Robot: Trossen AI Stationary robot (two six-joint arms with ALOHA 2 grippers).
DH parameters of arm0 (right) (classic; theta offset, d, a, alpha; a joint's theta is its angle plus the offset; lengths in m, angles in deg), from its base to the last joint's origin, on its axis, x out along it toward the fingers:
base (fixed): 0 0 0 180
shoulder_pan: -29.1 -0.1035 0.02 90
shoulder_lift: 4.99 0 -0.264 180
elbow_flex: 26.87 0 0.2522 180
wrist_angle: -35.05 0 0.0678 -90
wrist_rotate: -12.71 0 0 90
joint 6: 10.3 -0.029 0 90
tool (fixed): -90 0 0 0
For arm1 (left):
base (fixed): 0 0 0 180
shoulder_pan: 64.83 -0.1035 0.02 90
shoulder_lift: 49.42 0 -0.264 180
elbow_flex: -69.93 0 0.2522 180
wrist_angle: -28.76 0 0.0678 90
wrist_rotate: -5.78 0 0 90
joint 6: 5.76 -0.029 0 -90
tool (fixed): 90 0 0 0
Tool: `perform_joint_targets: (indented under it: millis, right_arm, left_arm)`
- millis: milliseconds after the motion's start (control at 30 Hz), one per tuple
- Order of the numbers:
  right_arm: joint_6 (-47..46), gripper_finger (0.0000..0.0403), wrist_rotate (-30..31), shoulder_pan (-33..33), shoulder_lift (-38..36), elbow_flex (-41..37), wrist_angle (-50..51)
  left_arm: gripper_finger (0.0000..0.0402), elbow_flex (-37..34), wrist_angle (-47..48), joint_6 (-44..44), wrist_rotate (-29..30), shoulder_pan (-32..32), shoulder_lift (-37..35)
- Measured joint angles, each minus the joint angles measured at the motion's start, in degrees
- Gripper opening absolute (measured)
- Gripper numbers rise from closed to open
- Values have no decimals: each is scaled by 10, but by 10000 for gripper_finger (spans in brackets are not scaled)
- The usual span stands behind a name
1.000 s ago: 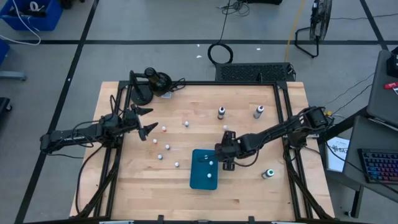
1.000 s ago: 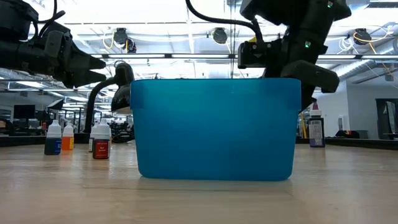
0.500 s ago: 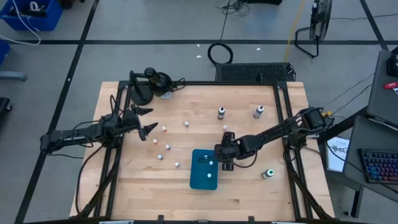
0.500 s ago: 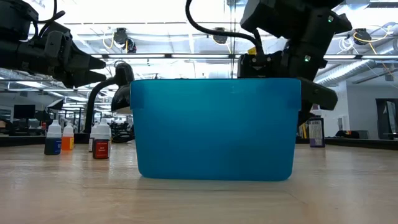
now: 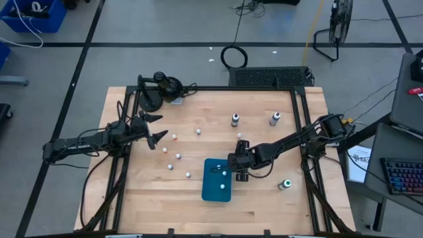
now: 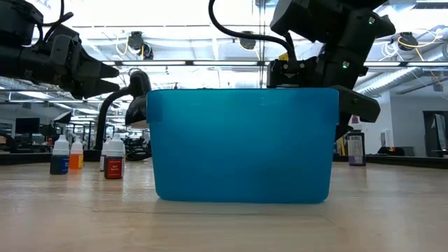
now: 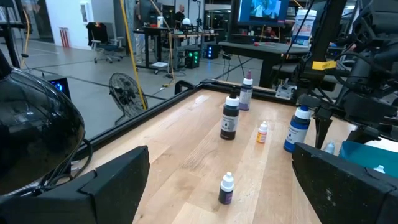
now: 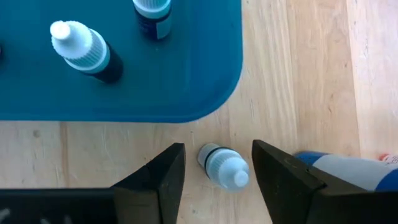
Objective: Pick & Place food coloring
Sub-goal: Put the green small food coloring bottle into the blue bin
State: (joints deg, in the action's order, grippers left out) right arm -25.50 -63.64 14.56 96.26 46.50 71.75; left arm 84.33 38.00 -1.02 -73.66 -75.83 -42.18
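The food coloring bottles are tiny and white-capped. Several stand scattered on the wooden table (image 5: 178, 157), and three show in the low view (image 6: 114, 159). Three more stand upright on the teal tray (image 8: 186, 87), one with a dark body (image 8: 84, 53). Another small bottle (image 8: 224, 167) stands upright on the wood just off the tray's edge. My right gripper (image 8: 217, 149) is open, pointing down, with one finger on either side of this standing bottle and a gap to each. My left gripper (image 5: 155, 129) hovers open over the table's left part.
Taller bottles stand toward the far edge (image 5: 234, 119) (image 5: 274, 119), and one stands near the right edge (image 5: 285, 184). A blue bottle with a white cap (image 8: 348, 171) stands close beside my right gripper. A black lamp-like object (image 5: 162, 86) sits at the far left corner.
My right gripper has come down a little beside the teal tray, on its right side. Its fingers have sunk lower behind the tray's wall in the low view. The left arm and the bottles have kept still.
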Motion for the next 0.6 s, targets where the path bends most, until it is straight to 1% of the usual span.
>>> perform_joint_targets:
  millis: [233,433,600]
  right_arm:
    - [0,115,-2,0,0,0,5]
    - [2,58,-5,0,0,0,19]
    - [9,57,-20,-10,-15,16,36]
  left_arm:
    - [390,0,0,0,0,0,0]
    - [390,0,0,0,0,0,0]
    - [390,0,0,0,0,0,0]
